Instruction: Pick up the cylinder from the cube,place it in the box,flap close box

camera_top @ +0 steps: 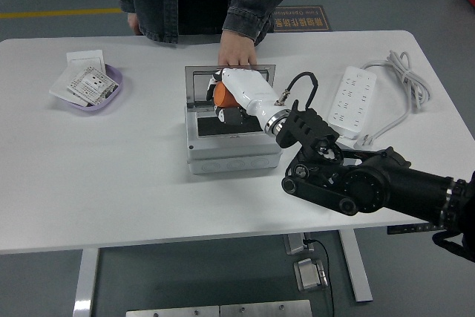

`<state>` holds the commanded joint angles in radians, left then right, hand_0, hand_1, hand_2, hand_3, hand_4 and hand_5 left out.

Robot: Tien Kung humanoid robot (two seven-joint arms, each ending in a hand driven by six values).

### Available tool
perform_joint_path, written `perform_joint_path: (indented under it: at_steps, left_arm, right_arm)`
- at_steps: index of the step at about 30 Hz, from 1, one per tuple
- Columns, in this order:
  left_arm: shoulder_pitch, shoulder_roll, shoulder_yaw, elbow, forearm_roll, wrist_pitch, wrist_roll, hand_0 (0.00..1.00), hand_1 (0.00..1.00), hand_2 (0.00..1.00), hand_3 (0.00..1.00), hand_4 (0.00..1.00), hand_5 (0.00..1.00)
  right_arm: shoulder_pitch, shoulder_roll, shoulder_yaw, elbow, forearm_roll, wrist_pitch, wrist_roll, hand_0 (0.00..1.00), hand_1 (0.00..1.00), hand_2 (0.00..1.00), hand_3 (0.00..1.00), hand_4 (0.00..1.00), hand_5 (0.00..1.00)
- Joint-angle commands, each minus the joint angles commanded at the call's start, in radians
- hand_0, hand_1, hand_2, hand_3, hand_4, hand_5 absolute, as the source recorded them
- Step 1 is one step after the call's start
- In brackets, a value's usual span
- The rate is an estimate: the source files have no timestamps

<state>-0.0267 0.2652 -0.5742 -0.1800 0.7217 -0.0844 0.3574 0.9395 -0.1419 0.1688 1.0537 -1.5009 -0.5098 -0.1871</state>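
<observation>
Right hand (228, 96) grips cylinder (220, 93) over, perhaps inside, box (231, 155).

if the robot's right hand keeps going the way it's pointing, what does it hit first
Probably the box's raised lid, just beyond the right hand holding the orange cylinder; depth is unclear, so it might pass above it.
</observation>
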Motion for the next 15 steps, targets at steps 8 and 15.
perform_joint_path:
  at_steps: [8,15]
  left_arm:
    - [-0.007,0.000,0.017,0.000,-0.012,-0.001,-0.003,0.661,0.693,0.572,0.556,0.504,0.078]
    - [-0.015,0.000,0.072,0.000,-0.062,0.001,-0.016,0.660,0.693,0.570,0.554,0.500,0.079]
  right_arm:
    - [0.026,0.021,-0.052,-0.039,0.045,-0.002,0.016,0.002,0.050,0.263,0.224,0.029,0.007]
    - [0.038,0.035,-0.075,-0.079,0.078,0.024,0.039,0.002,0.059,0.269,0.235,0.028,0.002]
